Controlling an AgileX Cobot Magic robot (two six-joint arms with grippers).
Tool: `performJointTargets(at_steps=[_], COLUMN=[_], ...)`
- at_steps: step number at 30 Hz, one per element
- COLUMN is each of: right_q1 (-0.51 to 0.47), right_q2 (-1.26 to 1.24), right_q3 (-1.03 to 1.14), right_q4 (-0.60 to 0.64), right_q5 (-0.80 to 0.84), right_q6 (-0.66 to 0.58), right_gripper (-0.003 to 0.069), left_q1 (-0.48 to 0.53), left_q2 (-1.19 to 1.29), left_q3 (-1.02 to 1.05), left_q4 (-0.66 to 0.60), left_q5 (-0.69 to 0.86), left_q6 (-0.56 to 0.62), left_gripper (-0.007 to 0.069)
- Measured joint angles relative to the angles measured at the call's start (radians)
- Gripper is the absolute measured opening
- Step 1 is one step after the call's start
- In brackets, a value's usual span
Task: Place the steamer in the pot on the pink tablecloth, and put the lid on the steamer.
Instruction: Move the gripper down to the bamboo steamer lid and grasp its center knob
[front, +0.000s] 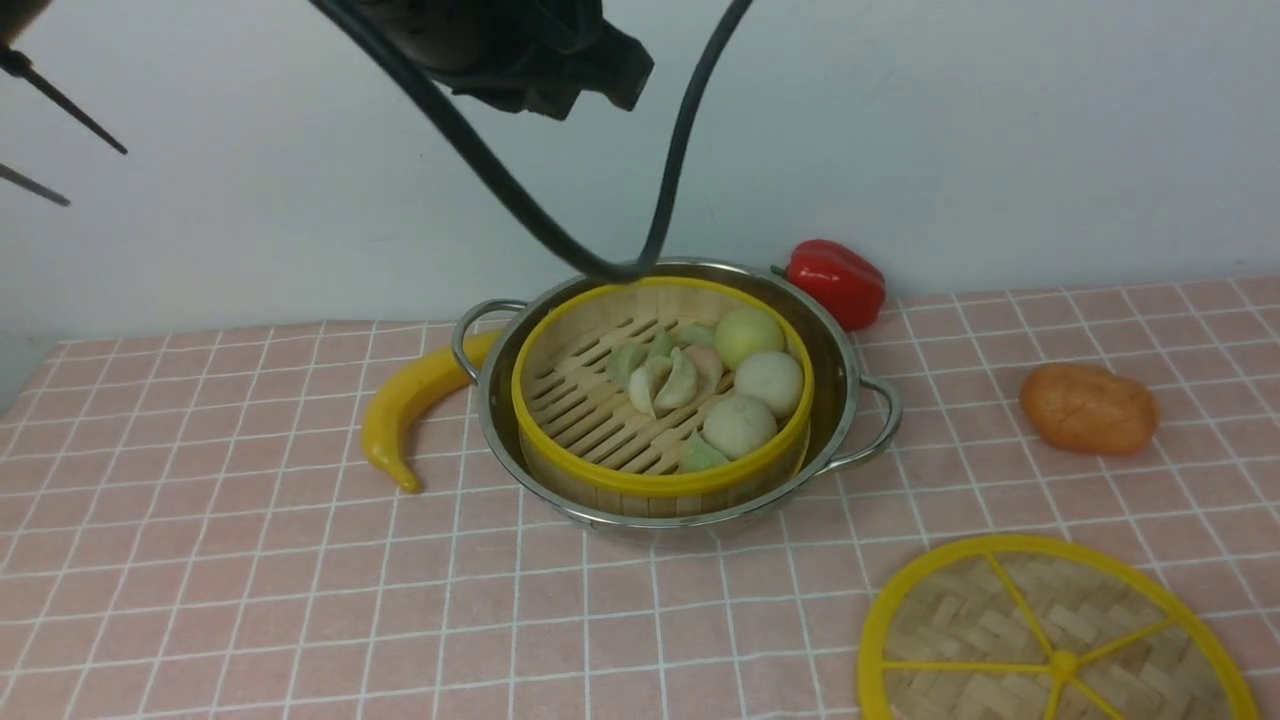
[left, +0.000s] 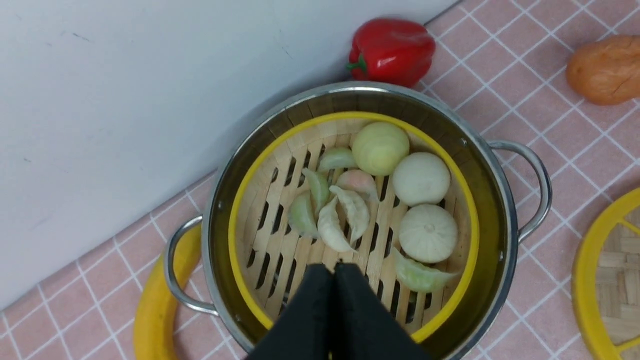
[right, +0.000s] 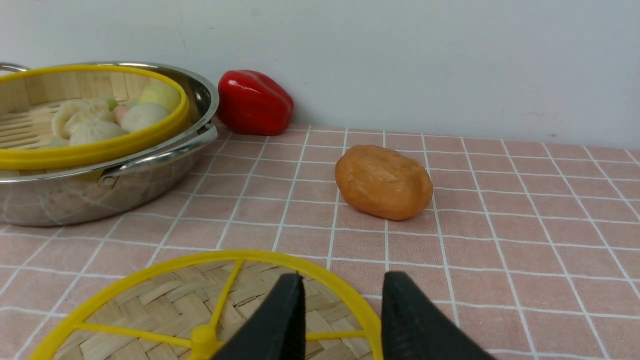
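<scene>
One pink tablecloth (front: 250, 560) is lying under everything. One pot (front: 495, 400) is sitting below the left gripper (left: 334, 267), and one steamer (front: 580, 400) with three buns (front: 768, 383) is sitting inside it. One lid (front: 1000, 620) is lying flat under the right gripper (right: 342, 280). One banana (front: 410, 400), one potato (front: 1088, 408) and one pepper (front: 835, 280) are lying nearby. The left gripper is pressing its fingers together on nothing, pointing down over the steamer. The right gripper is holding its fingers apart, leaning low over the lid's edge.

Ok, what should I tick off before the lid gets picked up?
1. Steamer seated in pot: ok.
2. Lid flat on cloth, nothing on it: ok.
3. Right gripper open, above lid's edge: ok.
4. Lid rim between its jaws: not yet.
5. Space above steamer free: not ok, the shut, empty left gripper hangs over it.
</scene>
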Motion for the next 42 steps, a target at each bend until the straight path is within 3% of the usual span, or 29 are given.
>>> performJointTargets(at_steps=[3, 5, 10, 11, 14, 18, 22, 30, 42], right_q1=[0.0, 0.0, 0.0, 0.0, 0.0, 0.0, 0.0, 0.0, 0.0], right_q2=[0.0, 0.0, 0.0, 0.0, 0.0, 0.0, 0.0, 0.0, 0.0], right_q3=[0.0, 0.0, 0.0, 0.0, 0.0, 0.0, 0.0, 0.0, 0.0], right_q4=[0.0, 0.0, 0.0, 0.0, 0.0, 0.0, 0.0, 0.0, 0.0], right_q5=[0.0, 0.0, 0.0, 0.0, 0.0, 0.0, 0.0, 0.0, 0.0], right_q6=[0.0, 0.0, 0.0, 0.0, 0.0, 0.0, 0.0, 0.0, 0.0], right_gripper=[0.0242, 0.0242, 0.0242, 0.0242, 0.0242, 0.0242, 0.0242, 0.0242, 0.0242], left_q1=[0.0, 0.009, 0.079, 0.158, 0.255, 0.478, 0.585, 0.623, 0.623], left_q2=[-0.061, -0.209, -0.435, -0.535, -0.641, -0.858, -0.996, -1.302, -1.663], left_q3=[0.088, 0.286, 0.576, 0.723, 0.891, 1.241, 1.482, 1.853, 1.904], left_q4=[0.0, 0.002, -0.005, -0.021, -0.051, -0.09, -0.097, -0.082, -0.075], left_q5=[-0.088, -0.255, -0.422, -0.478, -0.513, -0.605, -0.723, -0.956, -0.788], left_q6=[0.003, 0.017, 0.022, 0.02, 0.019, 0.015, 0.013, 0.021, 0.022], left_gripper=[0.0, 0.0001, 0.0012, 0.0012, 0.0012, 0.0022, 0.0022, 0.0022, 0.0052])
